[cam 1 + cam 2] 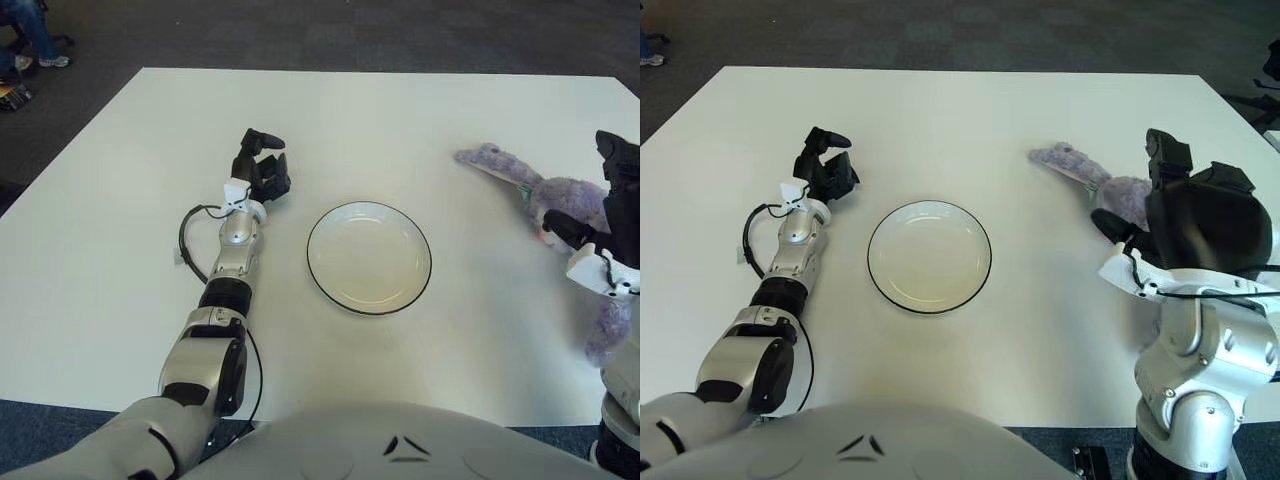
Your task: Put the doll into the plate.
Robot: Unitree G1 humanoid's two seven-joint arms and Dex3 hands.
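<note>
A purple plush doll (562,196) lies on the white table (120,250) at the right, its long ear pointing left toward the middle. A white plate (318,285) with a dark rim sits in the middle of the table and holds nothing. My right hand (1132,182) is over the doll's body, fingers spread, thumb (1108,224) low against the plush and one finger (1164,148) raised above it. It hides most of the doll's body in the right eye view. My left hand (262,166) shows just left of the plate, fingers relaxed and holding nothing.
Dark carpet surrounds the table. A person's legs and chair (30,40) show at the far left corner of the room. A thin black cable (186,235) loops beside my left forearm.
</note>
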